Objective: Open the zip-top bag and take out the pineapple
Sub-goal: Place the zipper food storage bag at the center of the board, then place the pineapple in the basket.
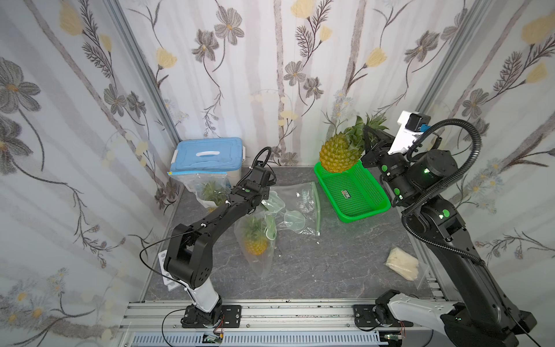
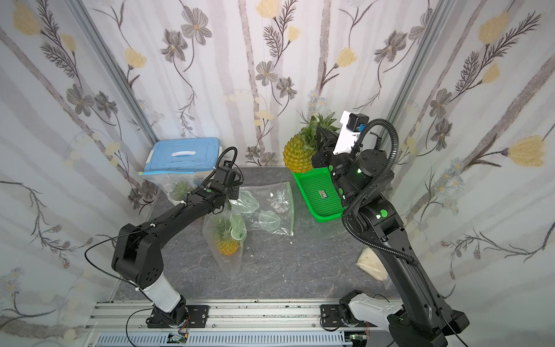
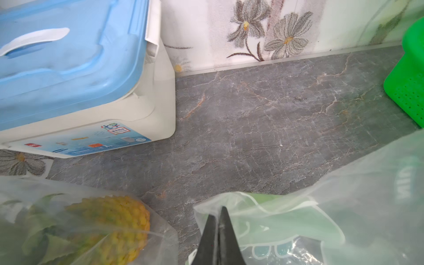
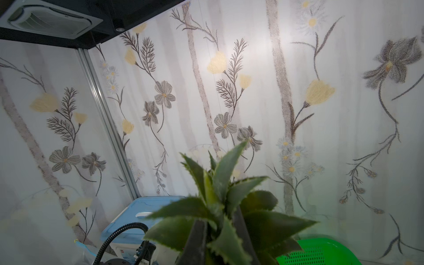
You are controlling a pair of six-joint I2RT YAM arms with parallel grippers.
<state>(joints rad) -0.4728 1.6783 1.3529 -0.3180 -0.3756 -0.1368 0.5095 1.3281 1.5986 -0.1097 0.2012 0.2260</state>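
one green basket (image 1: 365,207) beside held pineapple (image 1: 338,156)

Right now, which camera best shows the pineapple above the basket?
Both top views: the pineapple shows whole above the green basket. The right wrist view catches only its leaves; the left wrist view misses it.

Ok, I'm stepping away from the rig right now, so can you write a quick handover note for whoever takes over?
Left gripper: shut, pinching the edge of the empty zip-top bag, which lies on the table.
Right gripper: shut on the crown of the pineapple, which hangs over the far corner of the green basket.
Done: bag open, pineapple out.
Left: set the pineapple down, probably in the basket, then release both grippers.
Also here: a bagged pineapple mid-table and another against the blue-lidded box.
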